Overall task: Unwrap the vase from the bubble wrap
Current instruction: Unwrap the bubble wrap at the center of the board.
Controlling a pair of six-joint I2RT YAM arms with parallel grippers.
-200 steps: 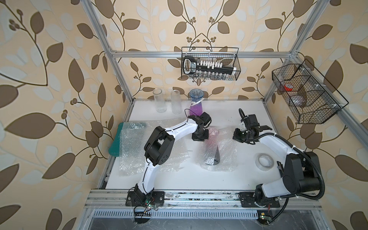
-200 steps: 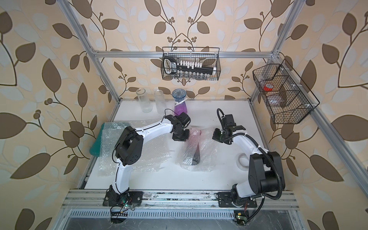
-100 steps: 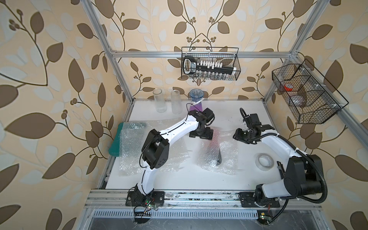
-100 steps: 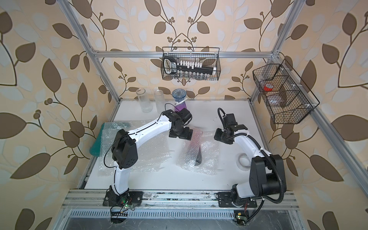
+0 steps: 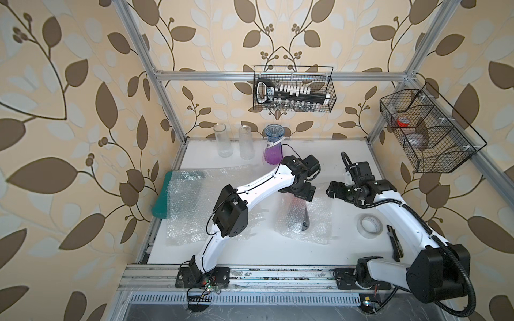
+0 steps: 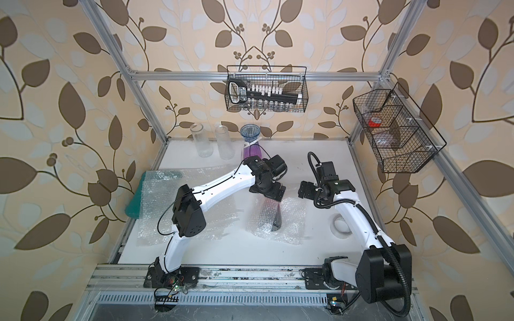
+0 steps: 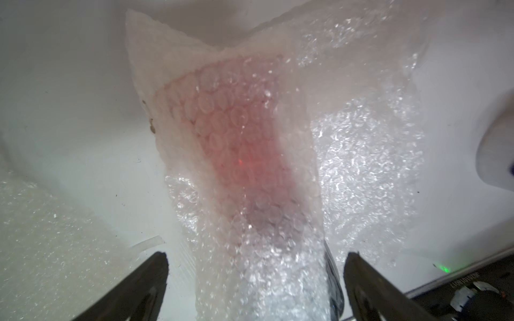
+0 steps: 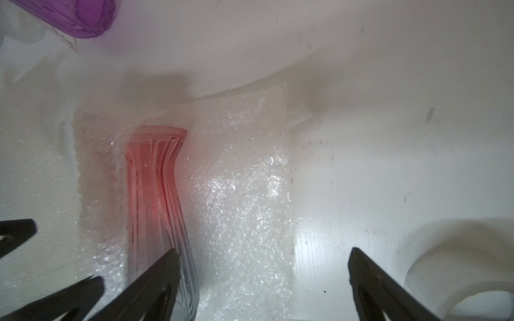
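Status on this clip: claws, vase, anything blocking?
Left claw open over the vase. Right claw open, beside it. It lies on bubble wrap, partly covered. Tape roll apart, nothing blocking.

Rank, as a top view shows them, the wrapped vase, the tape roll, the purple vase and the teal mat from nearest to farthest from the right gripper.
From the right gripper:
1. wrapped vase, just to its left, lying mid-table.
2. tape roll, toward the right front.
3. purple vase, standing at the back.
4. teal mat, at the far left edge.
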